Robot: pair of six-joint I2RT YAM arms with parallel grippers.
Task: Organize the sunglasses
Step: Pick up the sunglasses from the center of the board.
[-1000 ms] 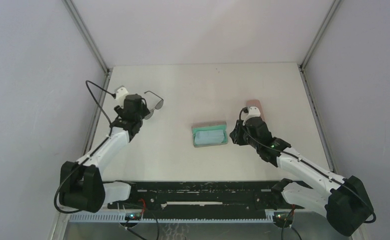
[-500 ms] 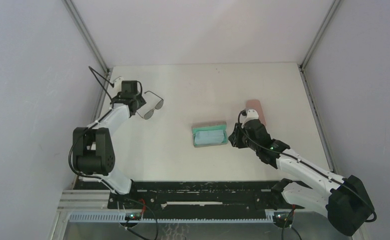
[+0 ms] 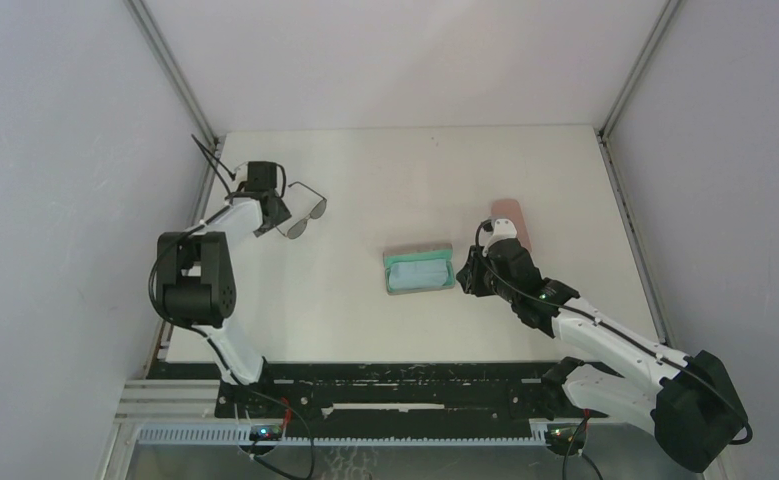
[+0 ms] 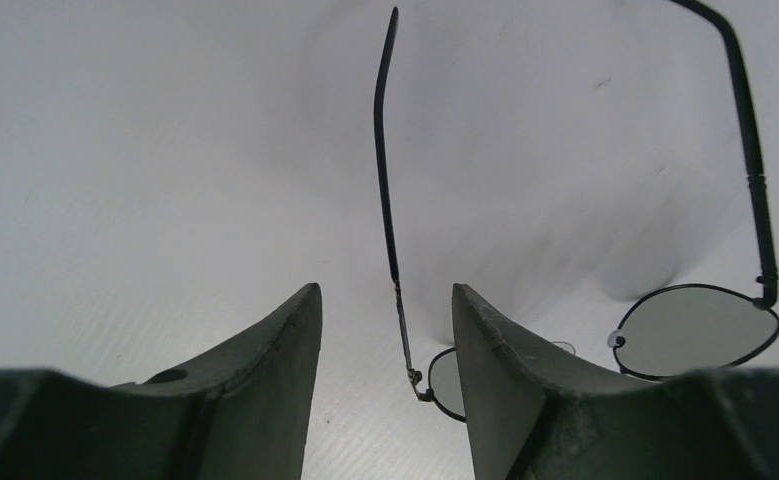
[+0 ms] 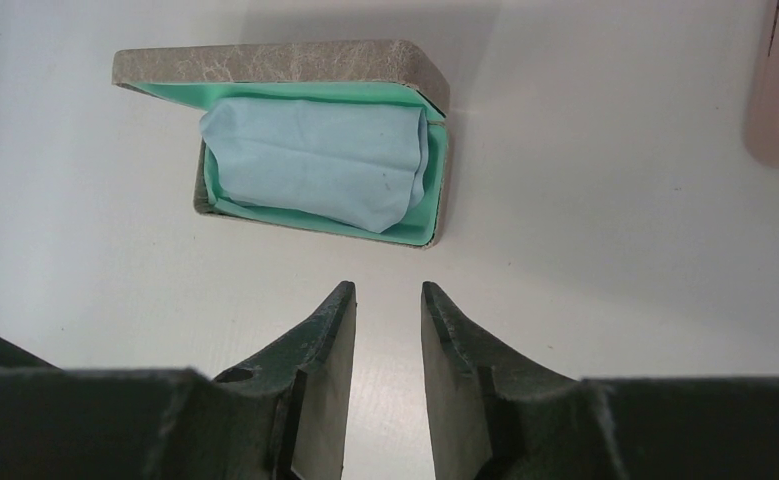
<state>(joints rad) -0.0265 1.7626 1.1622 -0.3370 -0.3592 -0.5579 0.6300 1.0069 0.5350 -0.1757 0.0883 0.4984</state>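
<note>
The left gripper [image 4: 385,300] has its jaws apart, straddling one temple arm [image 4: 384,170] of the wire-framed sunglasses [image 4: 700,330] on the white table [image 4: 115,150].

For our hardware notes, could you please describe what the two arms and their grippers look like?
The left arm and right arm have white shells, black joints and thin black cables. The left gripper and right gripper each have two dark, matte, wedge-shaped fingers. A small green light shows on the right arm.

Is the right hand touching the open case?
Apart. The right wrist view shows bare table between the right hand and the open case.
</note>
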